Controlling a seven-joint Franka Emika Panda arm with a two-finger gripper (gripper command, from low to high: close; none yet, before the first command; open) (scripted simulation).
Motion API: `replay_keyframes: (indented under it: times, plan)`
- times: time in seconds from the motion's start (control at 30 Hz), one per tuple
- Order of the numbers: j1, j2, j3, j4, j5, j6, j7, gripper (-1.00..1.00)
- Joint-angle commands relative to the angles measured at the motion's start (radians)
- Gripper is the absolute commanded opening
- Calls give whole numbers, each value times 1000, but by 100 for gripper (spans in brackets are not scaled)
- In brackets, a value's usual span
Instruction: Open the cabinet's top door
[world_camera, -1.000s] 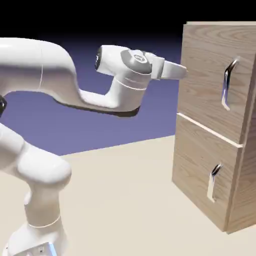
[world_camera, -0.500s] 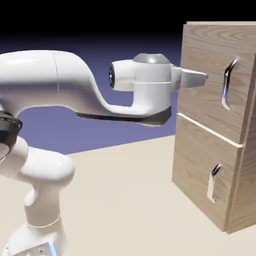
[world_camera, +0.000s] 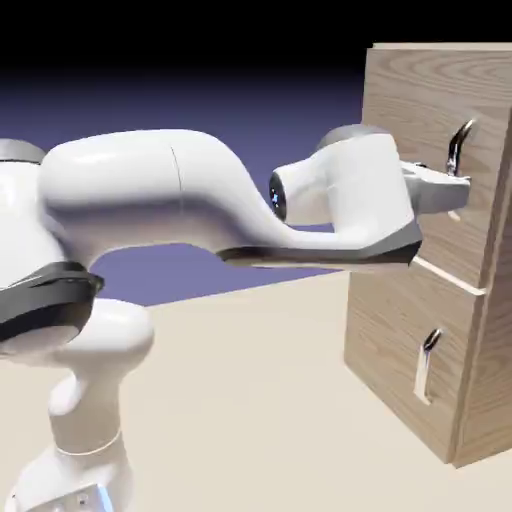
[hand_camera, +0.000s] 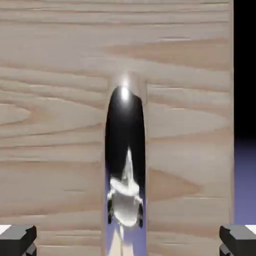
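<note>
The gripper (world_camera: 452, 190) stands spread wide and empty, level against the top door (world_camera: 415, 150) of the cabinet (world_camera: 400, 330), so its fingertips (hand_camera: 17, 237) can straddle the long silver handle (hand_camera: 125, 160) (centred between them).

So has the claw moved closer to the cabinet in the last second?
Yes. The claw has travelled to the exterior view's right and slightly down, reaching the top door's handle on the cabinet.

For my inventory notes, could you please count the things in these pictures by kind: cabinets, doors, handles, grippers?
Cabinets: 1, the cabinet
Doors: 2, the top door and the lower door
Handles: 2, the long handle and the small handle
Grippers: 1, the gripper
Total: 6
</note>
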Motion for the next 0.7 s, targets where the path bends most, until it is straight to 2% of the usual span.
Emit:
replay_keyframes:
  times: [0.0,0.03,0.67]
  plan:
    - [7,2,-5,5,0,-1,0,0]
    - [7,2,-5,5,0,-1,0,-100]
    - [-645,80,533,-405,330,-276,3,-100]
